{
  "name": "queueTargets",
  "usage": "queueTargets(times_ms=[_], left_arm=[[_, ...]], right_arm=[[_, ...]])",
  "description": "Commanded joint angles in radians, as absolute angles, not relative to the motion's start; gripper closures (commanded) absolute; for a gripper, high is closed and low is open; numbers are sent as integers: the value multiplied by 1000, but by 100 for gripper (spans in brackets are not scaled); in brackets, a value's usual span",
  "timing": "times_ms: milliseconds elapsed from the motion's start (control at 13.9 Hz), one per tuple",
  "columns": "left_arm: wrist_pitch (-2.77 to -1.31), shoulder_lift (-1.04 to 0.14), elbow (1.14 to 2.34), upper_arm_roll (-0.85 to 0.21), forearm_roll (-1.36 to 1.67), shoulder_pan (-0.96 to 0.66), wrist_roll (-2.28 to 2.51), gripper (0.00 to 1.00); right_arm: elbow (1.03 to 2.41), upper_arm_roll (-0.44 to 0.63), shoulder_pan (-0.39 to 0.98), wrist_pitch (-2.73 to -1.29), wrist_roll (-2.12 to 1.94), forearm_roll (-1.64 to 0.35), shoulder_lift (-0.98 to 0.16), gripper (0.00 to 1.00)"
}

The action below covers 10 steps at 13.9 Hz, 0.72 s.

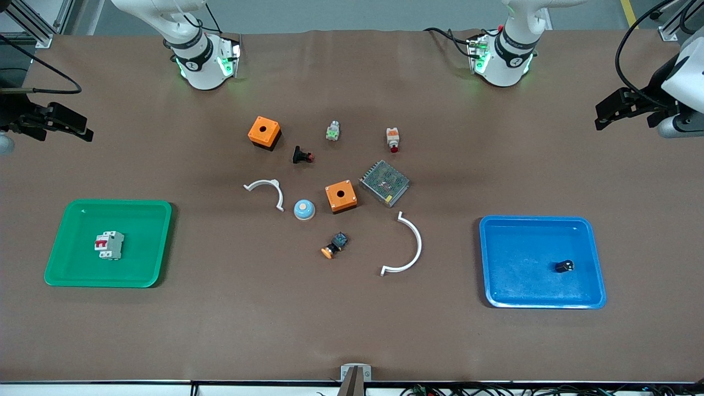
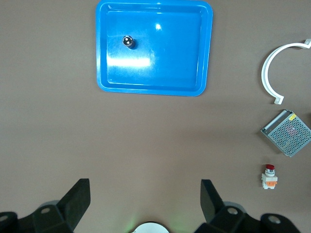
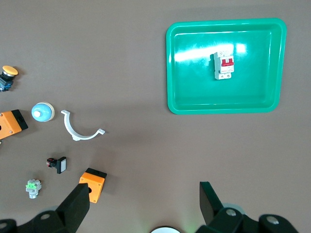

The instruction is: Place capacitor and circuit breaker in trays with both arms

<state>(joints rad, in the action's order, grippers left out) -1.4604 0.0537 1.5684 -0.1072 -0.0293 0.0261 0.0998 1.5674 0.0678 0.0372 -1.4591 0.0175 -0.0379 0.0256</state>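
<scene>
**Ana:** Brown matting covers the whole bench, and both parts look placed to me. The circuit breaker lies inside the green tray; the capacitor sits inside the blue tray, slightly off its middle.

**Ben:** Agreed. Taking the small orange box at mid-bench as our mark, the green tray is toward the right arm's end from it, the blue tray toward the left arm's end.

**Ana:** And the claws?

**Ben:** The left claw hangs spread and empty over bare bench between its base and the blue tray. The right claw is spread too, holding nothing, over bare bench just off the green tray.

**Ana:** So the step in hand is retreating, I'd judge. Do it well by lifting straight up, fingers kept wide, clear of tray rims and of the clutter around that orange box.
</scene>
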Motion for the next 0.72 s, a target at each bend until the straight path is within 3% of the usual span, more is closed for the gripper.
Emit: queueTargets(times_ms=[0,648], left_arm=[[-1460,49,1546,-103,-25,28,86,0],[-1460,37,1540,-103,-14,21,101,0]], right_arm=[[1608,86,60,-1491,8,-25,63,0],[1618,86,57,-1512,8,-25,81,0]])
